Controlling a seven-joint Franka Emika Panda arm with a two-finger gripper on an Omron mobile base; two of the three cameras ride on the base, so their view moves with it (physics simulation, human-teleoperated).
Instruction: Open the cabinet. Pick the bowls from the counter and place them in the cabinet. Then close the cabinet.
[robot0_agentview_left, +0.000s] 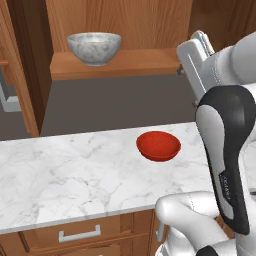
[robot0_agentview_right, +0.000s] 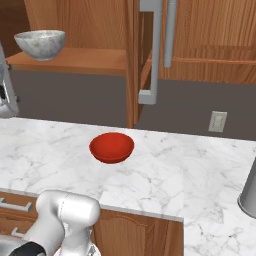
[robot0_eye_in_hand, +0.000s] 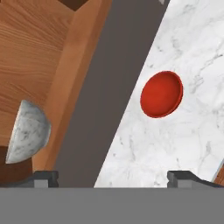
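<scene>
With the gripper (robot0_eye_in_hand: 113, 177) fingers held wide apart and nothing between them, the glossy red bowl (robot0_agentview_left: 158, 145), seen mid-frame on the counter (robot0_agentview_left: 75, 175), is judged rigid, slippery, best pinched at its rim.

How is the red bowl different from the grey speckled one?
The red bowl is glossy and plain; the marble bowl is grey-white and speckled. The red bowl is shallower, the marble bowl deeper. The red bowl sits on the counter; the marble bowl sits on the cabinet shelf. Both are round, upright and look empty.
</scene>
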